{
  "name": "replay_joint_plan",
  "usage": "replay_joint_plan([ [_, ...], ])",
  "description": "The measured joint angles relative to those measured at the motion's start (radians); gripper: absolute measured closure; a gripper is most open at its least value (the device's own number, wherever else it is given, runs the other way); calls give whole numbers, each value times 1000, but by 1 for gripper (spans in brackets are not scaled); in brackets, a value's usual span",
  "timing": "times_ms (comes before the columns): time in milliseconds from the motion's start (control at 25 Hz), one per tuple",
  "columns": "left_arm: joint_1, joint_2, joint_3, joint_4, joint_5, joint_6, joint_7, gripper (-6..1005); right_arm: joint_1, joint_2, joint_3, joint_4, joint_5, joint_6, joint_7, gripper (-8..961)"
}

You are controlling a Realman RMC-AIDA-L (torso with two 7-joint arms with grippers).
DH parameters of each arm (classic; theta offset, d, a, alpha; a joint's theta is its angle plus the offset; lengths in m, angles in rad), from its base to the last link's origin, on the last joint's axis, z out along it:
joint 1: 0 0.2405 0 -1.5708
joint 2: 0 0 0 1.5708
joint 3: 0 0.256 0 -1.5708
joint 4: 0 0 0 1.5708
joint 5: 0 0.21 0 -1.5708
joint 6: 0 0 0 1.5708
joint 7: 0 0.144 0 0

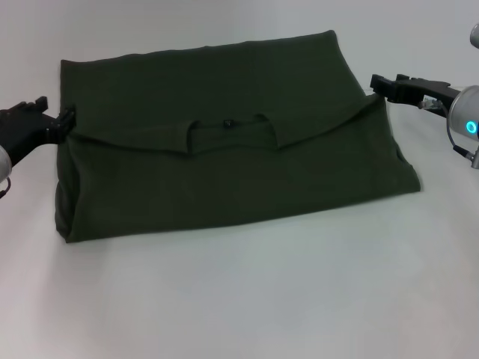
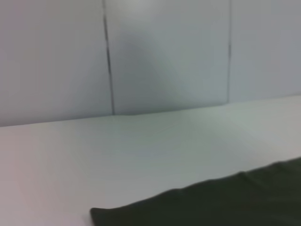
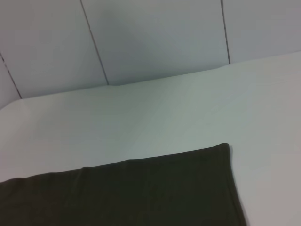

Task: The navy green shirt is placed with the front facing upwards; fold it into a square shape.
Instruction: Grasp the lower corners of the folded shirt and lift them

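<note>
Shirt (image 1: 232, 164), one, lies folded between two hands, left (image 1: 66, 122) and right (image 1: 376, 84), grips unreadable.

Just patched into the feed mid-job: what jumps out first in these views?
The navy green shirt dominates the middle of the white table, already folded once into a wide rectangle with the collar showing on the upper layer. The left gripper sits at the shirt's left edge and the right gripper at its right edge.

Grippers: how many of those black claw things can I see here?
2. The left gripper sits at the navy green shirt's left edge; the right gripper at its right edge.
</note>
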Motion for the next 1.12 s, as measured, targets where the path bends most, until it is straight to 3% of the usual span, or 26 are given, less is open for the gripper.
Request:
replay_joint_plan([
  [80, 5, -1, -2, 1, -34, 0, -15, 621, 1, -1, -10, -1, -1, 0, 16, 637],
  [280, 26, 11, 21, 17, -70, 5, -174, 420, -17, -9, -153, -49, -4, -15, 133, 427],
  [400, 53, 32, 101, 27, -69, 34, -342, 318, -42, 8, -176, -101, -1, -54, 141, 305],
  [520, 93, 46, 177, 74, -63, 139, -525, 215, -63, 8, -178, -119, 1, -144, 133, 182],
  [600, 129, 49, 223, 130, -58, 247, -640, 179, -84, 5, -178, -139, 3, -241, 113, 129],
  [840, 189, 57, 266, 266, 56, 573, -846, 126, -204, 6, -183, -236, 11, -702, -59, 130],
  [1120, 218, 46, 286, 319, 142, 603, -889, 126, -348, 10, -202, -354, 8, -1162, -220, 132],
])
